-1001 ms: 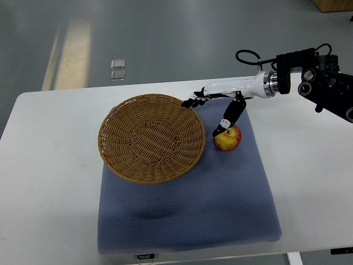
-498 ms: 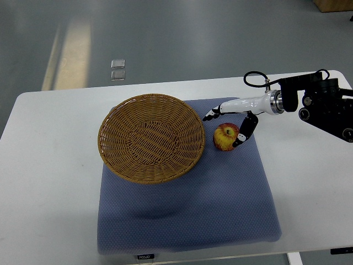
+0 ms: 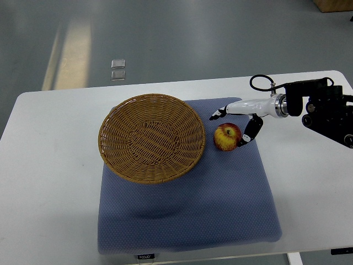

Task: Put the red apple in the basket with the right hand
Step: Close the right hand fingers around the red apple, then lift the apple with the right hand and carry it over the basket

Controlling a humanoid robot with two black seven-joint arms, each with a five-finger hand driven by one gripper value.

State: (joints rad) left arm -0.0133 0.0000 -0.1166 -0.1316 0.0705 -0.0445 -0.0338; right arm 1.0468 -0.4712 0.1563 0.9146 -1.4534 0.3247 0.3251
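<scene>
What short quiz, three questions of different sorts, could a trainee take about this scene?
1. True or false: the red apple lies inside the basket.
2. The apple rests on: A) bare white table, B) blue mat, C) basket rim.
3. Fill in: the right hand has its fingers ____ around the apple, not closed on it.

Key:
1. False; it lies beside the basket, to its right in the picture.
2. B, the blue mat.
3. Spread.
</scene>
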